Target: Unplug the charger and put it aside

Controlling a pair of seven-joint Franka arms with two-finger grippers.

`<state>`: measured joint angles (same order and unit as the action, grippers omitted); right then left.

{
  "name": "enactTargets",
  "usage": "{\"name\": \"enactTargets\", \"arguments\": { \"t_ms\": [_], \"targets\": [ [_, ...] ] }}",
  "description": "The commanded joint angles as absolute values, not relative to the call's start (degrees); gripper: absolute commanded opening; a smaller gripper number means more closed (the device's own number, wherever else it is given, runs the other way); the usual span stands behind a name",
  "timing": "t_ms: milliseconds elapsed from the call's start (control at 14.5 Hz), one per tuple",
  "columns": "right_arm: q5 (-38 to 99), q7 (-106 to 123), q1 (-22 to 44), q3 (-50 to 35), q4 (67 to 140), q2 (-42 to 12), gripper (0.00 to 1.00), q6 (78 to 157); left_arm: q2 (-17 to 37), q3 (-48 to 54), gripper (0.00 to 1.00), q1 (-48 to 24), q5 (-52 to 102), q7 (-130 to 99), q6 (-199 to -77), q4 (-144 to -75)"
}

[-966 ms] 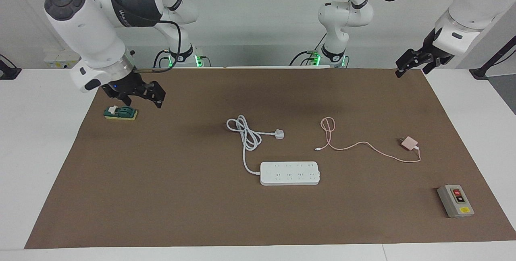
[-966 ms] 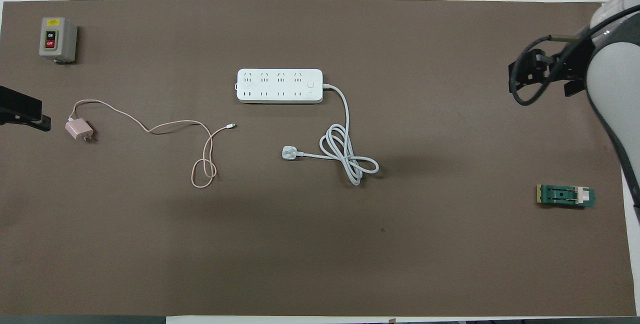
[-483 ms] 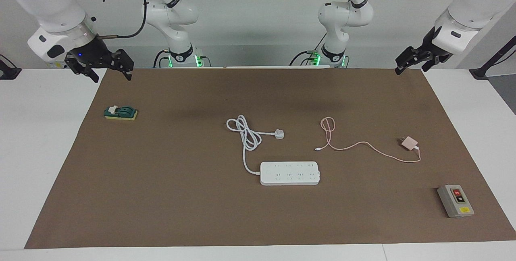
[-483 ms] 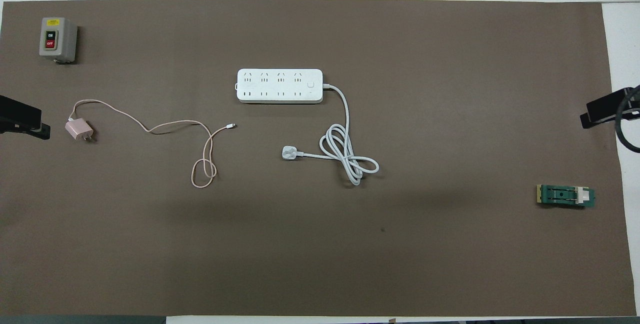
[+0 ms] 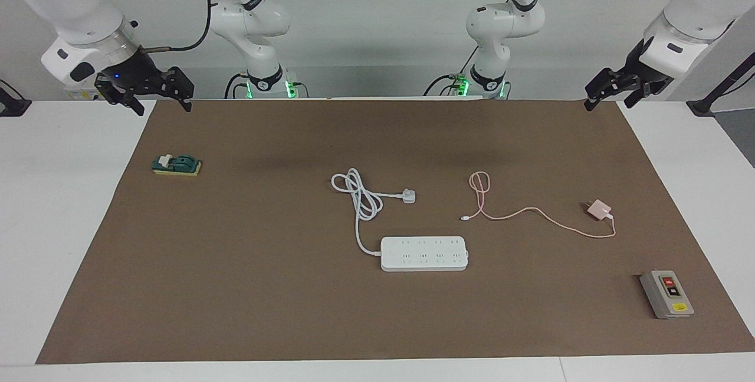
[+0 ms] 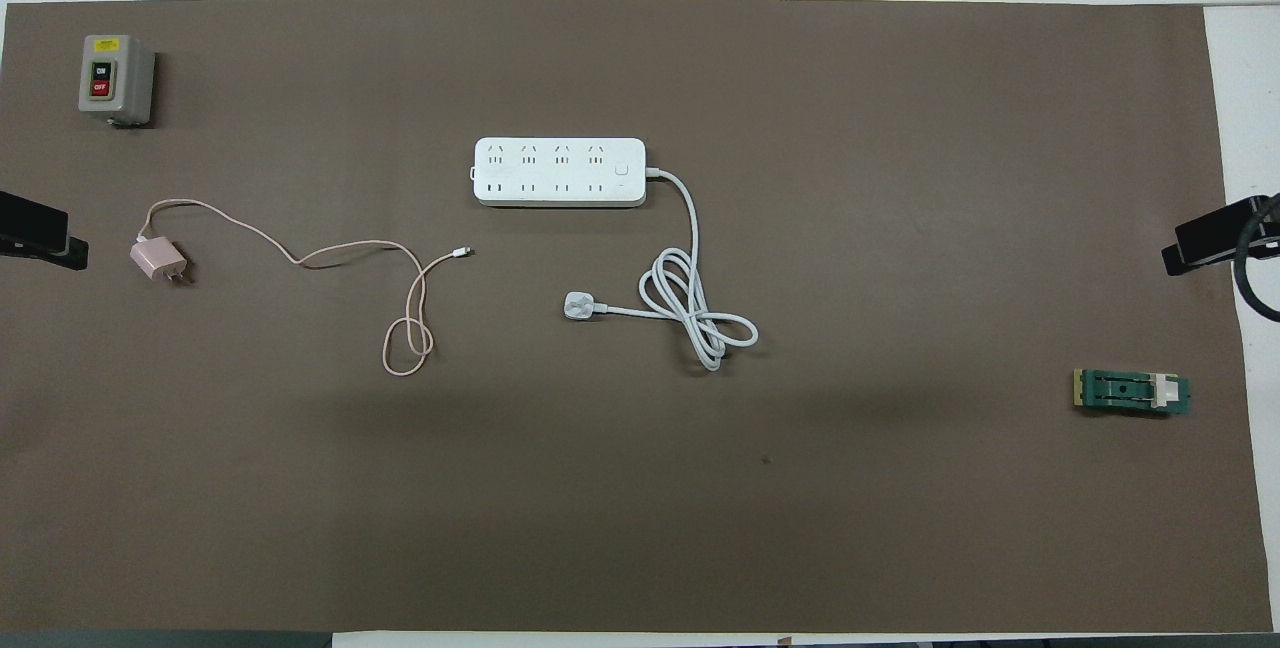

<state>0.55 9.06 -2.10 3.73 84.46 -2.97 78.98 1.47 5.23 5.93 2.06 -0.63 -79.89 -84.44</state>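
The pale-pink charger [image 5: 599, 209] [image 6: 155, 259] lies loose on the brown mat toward the left arm's end, plugged into nothing. Its thin pink cable [image 5: 531, 211] [image 6: 330, 250] trails toward the white power strip [image 5: 424, 253] [image 6: 559, 171], whose sockets are all free. The charger lies nearer to the robots than the strip. My left gripper [image 5: 607, 105] [image 6: 40, 240] is open and empty, up in the air over the mat's edge at its end. My right gripper [image 5: 164, 109] [image 6: 1215, 243] is open and empty, over the mat's edge at its end.
The strip's white three-pin plug [image 5: 408, 196] [image 6: 579, 305] and coiled cord lie beside it, nearer to the robots. A grey on/off switch box [image 5: 666, 293] [image 6: 115, 78] stands at the left arm's end. A green knife switch [image 5: 177, 165] [image 6: 1132, 392] sits at the right arm's end.
My right gripper has risen from over the bare mat and drawn back over the mat's edge. My left gripper has drifted slightly outward. The charger has not moved.
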Motion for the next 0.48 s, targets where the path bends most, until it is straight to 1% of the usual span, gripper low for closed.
{"name": "enactTargets", "arguments": {
  "t_ms": [0,138,414],
  "targets": [
    [-1.4,9.84,-5.36,1.06,87.45,-0.88,1.0,80.77,0.7,6.42,1.0,7.03,1.59,0.35,-81.12,-85.61],
    [-3.24,9.93,-7.2,-1.66,87.63,-0.88,1.0,82.09,0.88,6.15,1.0,6.07,1.41,0.35,-81.3,-85.52],
    [-4.92,9.76,-6.86,-2.02,87.45,-0.97,1.0,83.49,0.97,1.25,1.0,0.54,0.61,0.44,-81.47,-85.52]
  ]
}}
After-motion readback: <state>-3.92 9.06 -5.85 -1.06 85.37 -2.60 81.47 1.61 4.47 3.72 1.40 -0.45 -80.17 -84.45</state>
